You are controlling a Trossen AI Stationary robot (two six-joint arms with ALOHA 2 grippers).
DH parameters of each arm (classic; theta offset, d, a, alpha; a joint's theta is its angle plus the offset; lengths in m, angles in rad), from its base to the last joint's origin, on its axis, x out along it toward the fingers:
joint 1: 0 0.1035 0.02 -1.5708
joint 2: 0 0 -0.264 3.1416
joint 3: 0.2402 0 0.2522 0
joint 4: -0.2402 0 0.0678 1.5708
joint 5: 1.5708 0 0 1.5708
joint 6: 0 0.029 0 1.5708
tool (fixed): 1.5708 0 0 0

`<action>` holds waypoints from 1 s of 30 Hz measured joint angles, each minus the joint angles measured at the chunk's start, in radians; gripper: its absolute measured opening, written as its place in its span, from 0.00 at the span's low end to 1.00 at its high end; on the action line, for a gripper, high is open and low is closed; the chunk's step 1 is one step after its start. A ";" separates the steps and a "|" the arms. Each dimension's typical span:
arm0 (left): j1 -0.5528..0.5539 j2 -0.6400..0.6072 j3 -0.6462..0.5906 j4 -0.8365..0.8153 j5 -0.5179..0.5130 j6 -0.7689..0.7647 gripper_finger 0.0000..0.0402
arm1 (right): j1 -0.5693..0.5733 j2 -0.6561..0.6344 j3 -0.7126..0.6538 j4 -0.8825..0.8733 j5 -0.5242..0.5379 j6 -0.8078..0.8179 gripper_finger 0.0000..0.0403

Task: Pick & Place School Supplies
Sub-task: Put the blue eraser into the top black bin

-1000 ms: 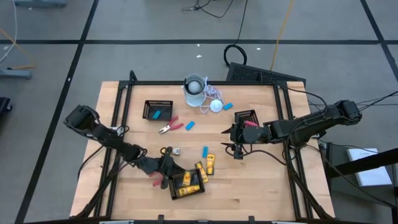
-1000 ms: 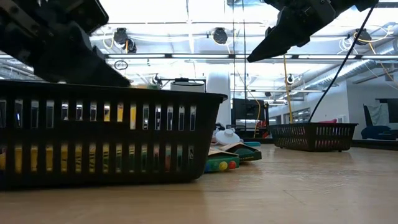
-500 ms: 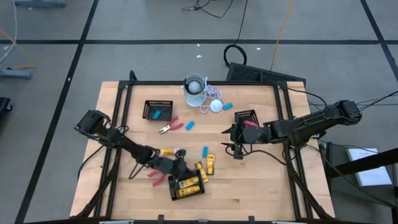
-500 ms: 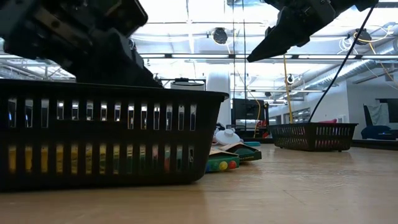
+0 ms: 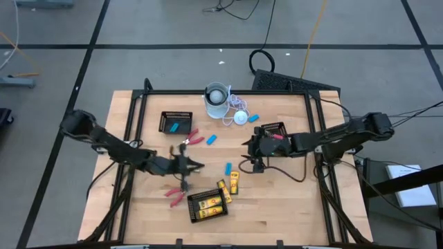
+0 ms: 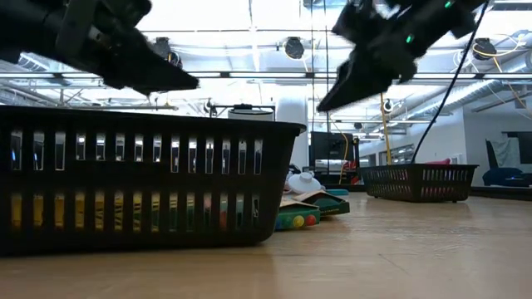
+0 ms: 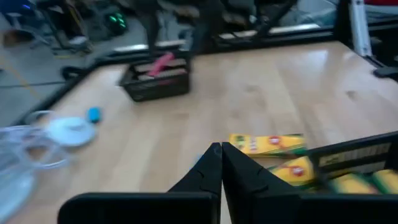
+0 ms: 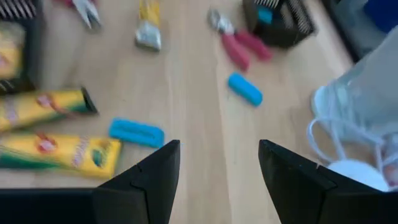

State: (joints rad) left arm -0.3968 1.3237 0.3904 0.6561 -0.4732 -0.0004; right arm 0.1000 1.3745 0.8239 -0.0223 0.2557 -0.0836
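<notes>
Meanwhile yellow-and-black pieces (image 5: 234, 184) and red-handled tools (image 5: 190, 141) are lying beside the front tray (image 5: 208, 205); left gripper (image 5: 187, 164) is hovering closed and empty, right gripper (image 5: 250, 153) gaping.

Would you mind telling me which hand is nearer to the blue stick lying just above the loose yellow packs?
Right. The right hand hovers just right of the blue stick; the left hand is farther off, to its left.
</notes>
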 joint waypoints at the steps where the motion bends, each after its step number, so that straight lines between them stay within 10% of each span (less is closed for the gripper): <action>1: 0.009 -0.037 -0.028 0.008 0.000 0.010 0.04 | -0.023 0.023 0.006 -0.001 -0.012 -0.006 0.52; 19: 0.178 -0.317 -0.218 -0.004 0.001 0.022 0.55 | -0.531 0.132 0.134 -0.291 -0.219 -0.233 0.59; 30: 0.242 -0.317 -0.218 0.005 0.039 0.052 0.61 | -0.644 0.320 0.321 -0.492 -0.340 -0.351 0.59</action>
State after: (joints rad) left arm -0.1544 1.0069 0.1726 0.6613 -0.4343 0.0511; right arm -0.5444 1.6943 1.1453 -0.5138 -0.0843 -0.4349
